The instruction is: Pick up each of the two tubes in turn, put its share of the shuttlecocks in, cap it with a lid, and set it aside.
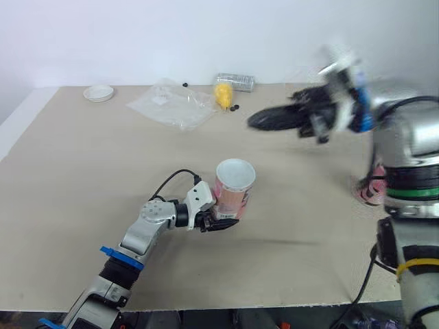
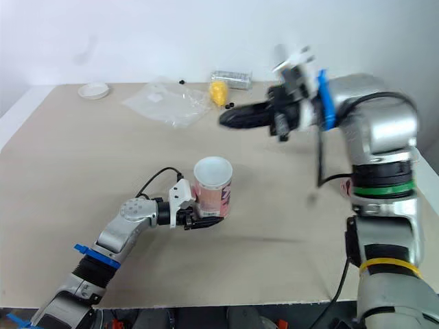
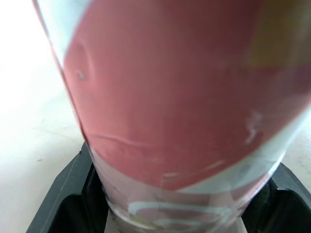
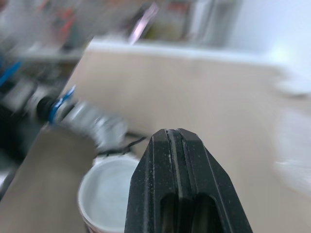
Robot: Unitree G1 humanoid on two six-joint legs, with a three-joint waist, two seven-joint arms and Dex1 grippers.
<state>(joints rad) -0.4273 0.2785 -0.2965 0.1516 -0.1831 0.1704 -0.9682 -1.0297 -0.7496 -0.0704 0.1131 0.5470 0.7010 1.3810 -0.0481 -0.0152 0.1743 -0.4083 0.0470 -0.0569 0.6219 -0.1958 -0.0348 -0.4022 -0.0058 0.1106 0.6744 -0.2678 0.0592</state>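
Left tool (image 1: 221, 222) clamps the lower wall of the tube (image 1: 234, 192), a pink-and-white cardboard cylinder. The tube stands upright between the tool's fingers on the matte beige surface (image 1: 82, 178), round mouth capped. Right tool (image 1: 255, 121) hangs raised beyond it, black fingers pressed together and holding nothing. Crinkled clear plastic bag (image 1: 173, 104) lies further off.

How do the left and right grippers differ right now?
The left gripper sits low at the table, clamped on the upright, capped tube near its base. The right gripper is raised above the table, clear of the tube. The left gripper's fingers are spread around the tube, while the right gripper's fingers are pressed together with nothing between them. Both have two black fingers.
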